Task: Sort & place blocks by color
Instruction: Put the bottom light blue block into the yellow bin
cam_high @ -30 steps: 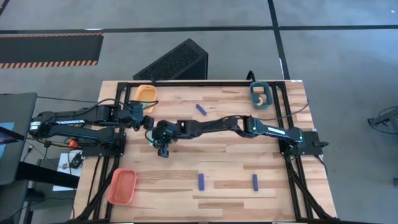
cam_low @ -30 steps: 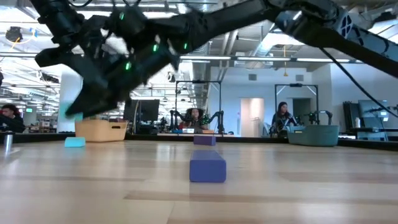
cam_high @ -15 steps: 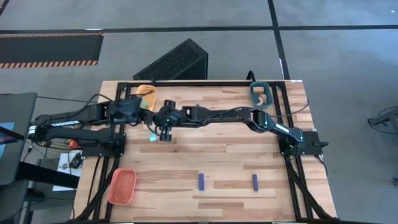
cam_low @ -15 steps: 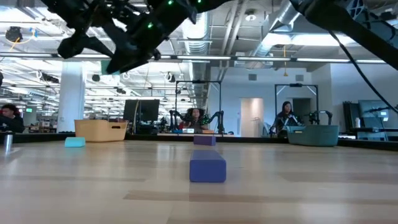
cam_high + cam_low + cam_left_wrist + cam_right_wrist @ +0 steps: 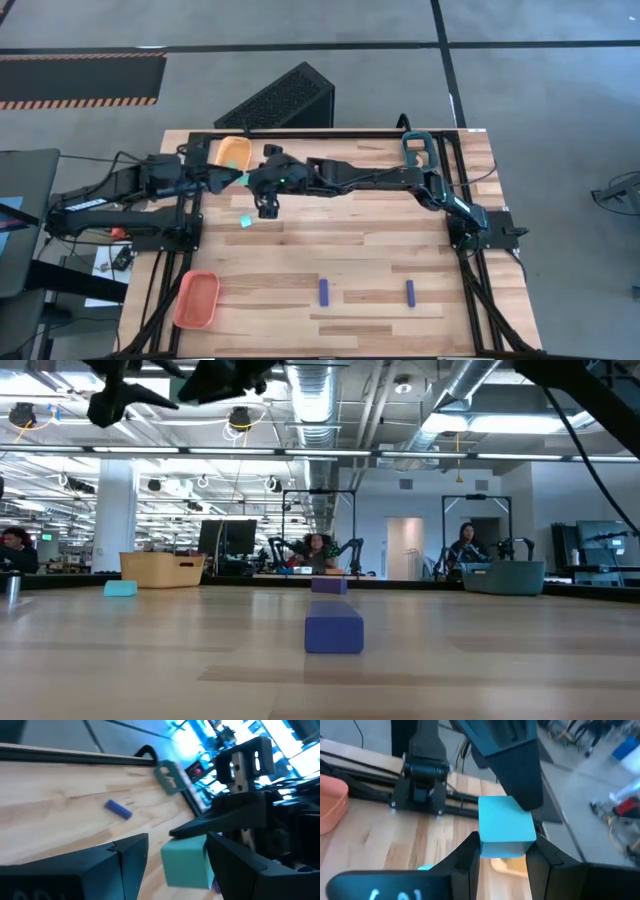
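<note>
Held cyan block (image 5: 505, 825): it is sitting up in the air above the table, pinched between the two fingers of the right gripper (image 5: 503, 851), one finger pressing on each side.
Right gripper: it is gripping the cyan block narrowly, with its arm stretching across the table toward the left arm's side.
Left gripper (image 5: 177, 852): it is facing the right gripper with its jaws standing wide around the same block. One dark finger (image 5: 512, 765) is lying against the block, while a gap is showing between the block and the other finger (image 5: 127, 852).
Second cyan block (image 5: 245, 222): it is lying on the table just below the two meeting grippers, on the near side.
Yellow-orange tray (image 5: 235, 152): it is sitting close beside the grippers, toward the table's far edge.
Dark blue block (image 5: 118, 810): it is lying flat on the wood beyond the left gripper, apart from it.
Two more dark blue blocks (image 5: 323, 291) (image 5: 410, 291): they are lying well apart from both grippers, near the table's front edge.
Orange tray (image 5: 197, 299): it is sitting at the front left corner, far from the grippers.
Teal tray (image 5: 408, 150): it is sitting at the far right corner, beside the right arm's elbow.
Table (image 5: 370, 240): it is showing pale wooden planks under everything.
</note>
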You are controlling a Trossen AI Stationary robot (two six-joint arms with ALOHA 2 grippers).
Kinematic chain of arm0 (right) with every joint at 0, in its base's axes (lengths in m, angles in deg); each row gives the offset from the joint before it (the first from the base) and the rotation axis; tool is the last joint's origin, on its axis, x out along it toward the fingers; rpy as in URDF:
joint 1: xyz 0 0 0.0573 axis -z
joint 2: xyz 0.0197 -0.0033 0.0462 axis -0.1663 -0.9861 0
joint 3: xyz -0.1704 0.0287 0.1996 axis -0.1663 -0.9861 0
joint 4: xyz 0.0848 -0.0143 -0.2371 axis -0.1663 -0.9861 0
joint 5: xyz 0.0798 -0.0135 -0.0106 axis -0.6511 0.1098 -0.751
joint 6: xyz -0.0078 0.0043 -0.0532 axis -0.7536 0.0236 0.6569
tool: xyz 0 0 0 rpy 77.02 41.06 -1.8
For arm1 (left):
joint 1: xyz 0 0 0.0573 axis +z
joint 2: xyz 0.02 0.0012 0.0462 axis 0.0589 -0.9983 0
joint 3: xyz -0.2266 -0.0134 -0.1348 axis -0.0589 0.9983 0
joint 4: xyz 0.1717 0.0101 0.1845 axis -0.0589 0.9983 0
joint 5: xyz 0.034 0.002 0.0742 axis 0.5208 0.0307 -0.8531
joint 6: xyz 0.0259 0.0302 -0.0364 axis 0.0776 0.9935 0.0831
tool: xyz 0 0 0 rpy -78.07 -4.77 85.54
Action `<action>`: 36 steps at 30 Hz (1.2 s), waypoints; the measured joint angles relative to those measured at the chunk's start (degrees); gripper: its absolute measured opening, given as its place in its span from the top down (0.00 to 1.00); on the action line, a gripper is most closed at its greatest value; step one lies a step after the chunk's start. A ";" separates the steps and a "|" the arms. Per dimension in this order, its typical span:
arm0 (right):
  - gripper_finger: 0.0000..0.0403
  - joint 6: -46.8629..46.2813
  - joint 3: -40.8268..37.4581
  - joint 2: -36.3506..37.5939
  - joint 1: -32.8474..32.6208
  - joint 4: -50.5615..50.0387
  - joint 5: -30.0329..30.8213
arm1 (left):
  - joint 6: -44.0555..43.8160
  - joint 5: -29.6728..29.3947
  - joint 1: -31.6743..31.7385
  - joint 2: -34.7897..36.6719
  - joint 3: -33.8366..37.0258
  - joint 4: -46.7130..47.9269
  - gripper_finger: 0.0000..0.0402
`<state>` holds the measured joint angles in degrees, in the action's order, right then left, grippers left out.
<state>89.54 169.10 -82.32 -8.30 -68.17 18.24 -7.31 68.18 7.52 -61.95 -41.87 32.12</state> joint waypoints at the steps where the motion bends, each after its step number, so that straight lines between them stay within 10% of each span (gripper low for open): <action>1: 0.70 0.65 0.00 0.14 -0.02 0.52 -0.13 | 0.05 0.90 0.02 -0.10 0.04 -1.25 0.52; 15: 0.70 7.42 0.00 0.46 -1.72 4.24 6.04 | 1.71 10.05 0.09 -2.43 0.15 -8.86 0.52; 36: 0.69 12.84 0.48 0.26 -1.56 7.75 11.24 | 3.04 6.53 0.04 -1.62 0.20 -11.86 0.52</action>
<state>102.38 169.58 -82.06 -9.87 -60.43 29.47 -4.27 74.72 7.56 -63.58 -41.67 20.26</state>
